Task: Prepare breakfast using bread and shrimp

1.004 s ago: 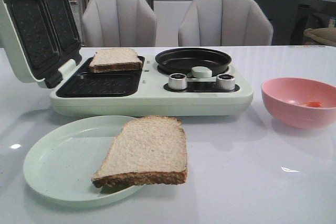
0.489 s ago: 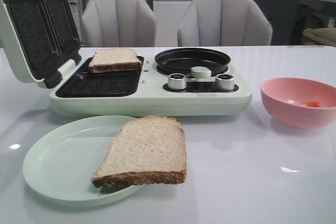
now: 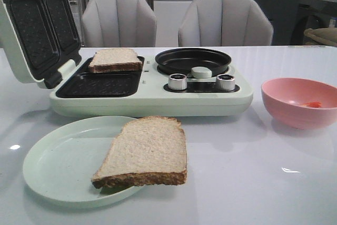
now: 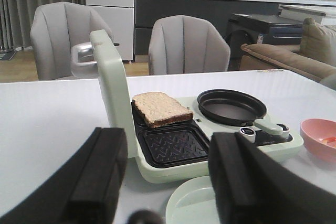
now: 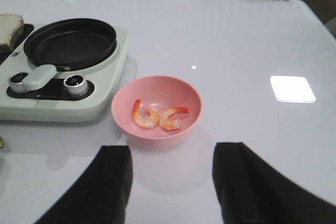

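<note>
Lying in pink bowl (image 5: 156, 109), shrimp (image 5: 157, 117) — beyond right tool (image 5: 170, 182).

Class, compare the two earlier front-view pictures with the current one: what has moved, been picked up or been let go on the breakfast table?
Nothing visibly changed. One bread slice lies on the pale green plate, partly over its rim, the other bread slice sits in the open sandwich maker, and the shrimp are in the pink bowl. Neither arm appears in the front view; both the left gripper and the right gripper are open and hold nothing.
</note>
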You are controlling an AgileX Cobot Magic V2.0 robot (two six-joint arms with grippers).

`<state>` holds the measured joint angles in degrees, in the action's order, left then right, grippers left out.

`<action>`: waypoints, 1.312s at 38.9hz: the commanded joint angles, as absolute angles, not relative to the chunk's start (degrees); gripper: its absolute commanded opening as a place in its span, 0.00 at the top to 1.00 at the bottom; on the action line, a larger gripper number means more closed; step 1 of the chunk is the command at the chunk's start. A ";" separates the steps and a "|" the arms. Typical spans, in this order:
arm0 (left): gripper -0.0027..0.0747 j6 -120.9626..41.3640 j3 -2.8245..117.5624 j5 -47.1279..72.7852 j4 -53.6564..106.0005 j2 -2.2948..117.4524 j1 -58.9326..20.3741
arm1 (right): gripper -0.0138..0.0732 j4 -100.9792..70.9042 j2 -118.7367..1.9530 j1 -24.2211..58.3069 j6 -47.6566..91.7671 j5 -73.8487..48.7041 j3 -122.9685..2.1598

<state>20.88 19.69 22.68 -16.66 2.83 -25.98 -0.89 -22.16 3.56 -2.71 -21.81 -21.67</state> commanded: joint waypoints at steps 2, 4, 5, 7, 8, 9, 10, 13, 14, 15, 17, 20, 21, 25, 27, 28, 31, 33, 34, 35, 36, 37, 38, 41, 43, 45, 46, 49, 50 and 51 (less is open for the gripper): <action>0.43 21.53 21.00 17.88 -17.11 3.35 -25.93 | 0.26 -2.06 -28.73 5.78 -2.61 -19.75 -26.65; 0.43 21.53 21.00 17.88 -17.11 3.35 -25.93 | 0.26 -3.25 -31.92 6.72 -2.61 -21.37 -28.40; 0.43 21.53 21.00 17.88 -17.11 3.35 -25.93 | 0.26 -4.01 -33.35 7.25 -2.61 -22.48 -29.53; 0.43 21.53 21.00 17.88 -17.11 3.35 -25.93 | 0.26 -6.19 -36.97 8.16 -2.61 -24.52 -31.48; 0.43 21.53 21.00 17.88 -17.11 3.35 -25.93 | 0.26 -7.75 -39.06 8.67 -2.61 -25.51 -32.60; 0.43 21.53 21.00 17.88 -17.11 3.35 -25.93 | 0.26 -9.35 -41.16 9.06 -2.61 -26.23 -33.42; 0.43 21.53 21.00 17.88 -17.11 3.35 -25.93 | 0.26 -10.67 -42.73 9.56 -2.61 -27.05 -34.50; 0.43 21.53 21.00 17.88 -17.11 3.35 -25.93 | 0.26 -15.58 -48.67 11.34 -2.50 -28.08 -37.24; 0.43 21.53 21.00 17.88 -17.11 3.35 -25.93 | 0.26 -16.98 -50.69 11.85 -2.44 -28.01 -37.80; 0.43 21.53 21.00 17.88 -17.11 3.35 -25.93 | 0.26 -17.96 -52.19 12.58 -2.07 -27.95 -38.54; 0.43 21.53 21.00 17.88 -17.11 3.35 -25.93 | 0.26 -20.00 -56.24 13.92 -1.31 -27.74 -39.82; 0.43 21.53 21.00 17.88 -17.11 3.35 -25.93 | 0.26 -22.27 -61.20 16.01 0.00 -27.67 -41.67; 0.43 21.53 21.00 17.88 -17.11 3.35 -25.93 | 0.26 -23.61 -63.67 16.76 0.54 -27.67 -42.30; 0.43 21.53 21.00 17.88 -17.11 3.35 -25.93 | 0.26 -28.22 -70.87 19.50 2.97 -27.78 -44.65; 0.43 21.53 21.00 17.88 -17.11 3.35 -25.93 | 0.26 -31.14 -74.03 20.61 4.69 -27.78 -45.73; 0.43 21.53 21.00 17.88 -17.11 3.35 -25.93 | 0.26 -32.53 -75.35 21.09 5.63 -27.72 -46.33; 0.43 21.53 21.00 17.88 -17.11 3.35 -25.93 | 0.26 -38.58 -79.92 21.60 9.59 -27.51 -47.96; 0.43 21.53 21.00 17.88 -17.11 3.35 -25.93 | 0.26 -43.33 -82.57 21.60 12.97 -27.44 -48.87; 0.43 21.53 21.00 17.88 -17.11 3.35 -25.93 | 0.26 -46.18 -83.99 21.60 15.10 -27.44 -49.19; 0.43 21.53 21.00 17.88 -17.11 3.35 -25.93 | 0.26 -48.40 -84.99 21.60 16.77 -27.44 -49.67; 0.43 21.53 21.00 17.88 -17.11 3.35 -25.93 | 0.26 -51.27 -86.33 21.60 19.11 -27.44 -49.96; 0.43 21.53 21.00 17.88 -17.11 3.35 -25.93 | 0.26 -54.36 -87.24 21.60 20.91 -27.44 -50.32; 0.43 21.53 21.00 17.88 -17.11 3.35 -25.93 | 0.26 -56.68 -88.45 21.60 23.46 -27.44 -50.64; 0.43 21.53 21.00 17.88 -17.11 3.35 -25.93 | 0.26 -64.15 -91.60 21.60 30.99 -27.44 -51.14; 0.43 21.53 21.00 17.88 -17.11 3.35 -25.93 | 0.26 -69.99 -94.07 21.60 36.37 -27.24 -51.23; 0.43 21.53 21.00 17.88 -17.11 3.35 -25.93 | 0.26 -75.14 -96.23 21.60 41.05 -27.58 -51.23; 0.43 21.53 21.00 17.88 -17.11 3.35 -25.93 | 0.26 -77.85 -97.47 21.60 43.55 -27.97 -51.23; 0.43 21.53 21.00 17.88 -17.11 3.35 -25.93 | 0.26 -83.12 -100.13 21.60 48.86 -28.43 -51.23; 0.43 21.53 21.00 17.88 -17.11 3.35 -25.93 | 0.26 -84.25 -100.61 21.60 49.92 -28.43 -51.23; 0.43 21.53 21.00 17.88 -17.11 3.35 -25.93 | 0.26 -85.62 -101.16 21.60 51.12 -28.43 -51.23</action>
